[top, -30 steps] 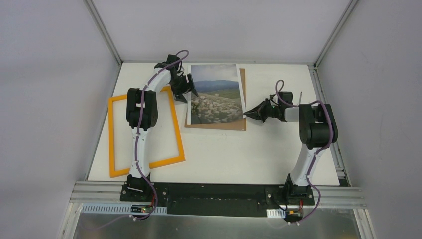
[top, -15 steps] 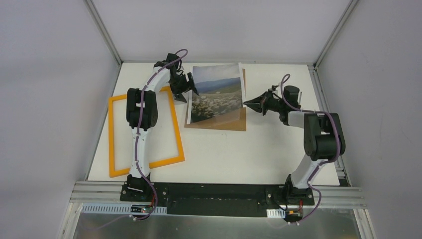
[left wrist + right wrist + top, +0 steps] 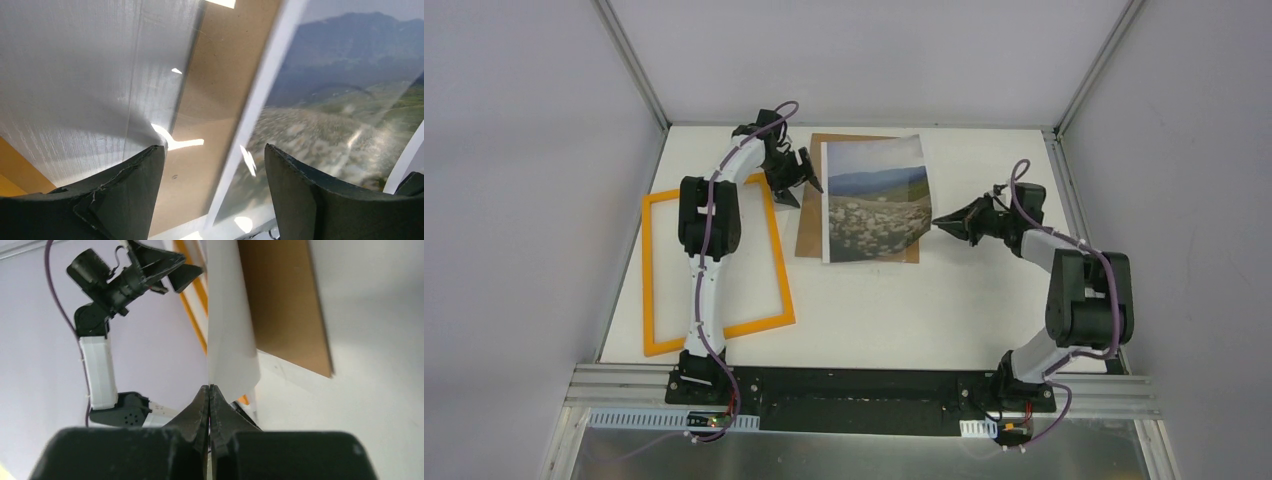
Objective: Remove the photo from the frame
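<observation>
The photo (image 3: 874,200), a landscape print with a white border, is lifted off the brown backing board (image 3: 811,215) and bends in the air. My right gripper (image 3: 937,222) is shut on its right edge; the right wrist view shows the photo's white back (image 3: 230,325) pinched edge-on between the jaws. My left gripper (image 3: 812,186) is open and empty just above the board's left edge, with the board (image 3: 215,100) and the photo (image 3: 340,115) below it. The orange frame (image 3: 779,270) lies flat at the left, empty.
Metal rails run along the table's left, right and back edges. A black strip with both arm bases lies along the near edge. My left arm (image 3: 709,220) stretches over the frame.
My right gripper has moved right and up with the photo, pulling it off the backing board and baring the board's left part. My left gripper has stayed put.
</observation>
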You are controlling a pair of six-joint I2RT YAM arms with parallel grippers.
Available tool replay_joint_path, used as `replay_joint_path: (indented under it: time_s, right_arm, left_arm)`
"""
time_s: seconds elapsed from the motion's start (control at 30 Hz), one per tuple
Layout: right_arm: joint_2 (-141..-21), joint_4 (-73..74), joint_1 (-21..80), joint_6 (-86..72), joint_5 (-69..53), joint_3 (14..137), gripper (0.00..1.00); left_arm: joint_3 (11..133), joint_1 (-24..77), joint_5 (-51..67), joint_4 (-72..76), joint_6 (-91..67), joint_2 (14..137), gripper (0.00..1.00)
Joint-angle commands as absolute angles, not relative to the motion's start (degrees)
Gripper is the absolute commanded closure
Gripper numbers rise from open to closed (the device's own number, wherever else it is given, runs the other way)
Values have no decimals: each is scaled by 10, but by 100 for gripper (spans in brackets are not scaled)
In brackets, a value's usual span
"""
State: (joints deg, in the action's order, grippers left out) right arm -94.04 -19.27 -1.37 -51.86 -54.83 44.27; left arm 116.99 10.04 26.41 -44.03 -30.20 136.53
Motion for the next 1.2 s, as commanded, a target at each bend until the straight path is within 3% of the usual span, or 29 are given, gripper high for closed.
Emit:
replay_joint_path:
  time_s: [0.0, 0.23, 0.43, 0.77, 1.17]
  right_arm:
    - [-866, 134, -32, -293, -442, 500, 100]
    - [-827, 236, -32, -245, -360, 514, 100]
    - [-765, 362, -25, -216, -294, 625, 100]
    - [-645, 469, -8, -217, -284, 745, 100]
    - [-750, 431, 96, -258, -277, 1031, 100]
  left_arm:
    - [1170, 100, 263, -454, -299, 1399, 25]
    - [1166, 105, 257, -453, -300, 1408, 25]
    - [1160, 106, 255, -448, -308, 1411, 25]
    - [1162, 118, 263, -433, -332, 1410, 25]
    - [1162, 120, 264, -433, -353, 1312, 23]
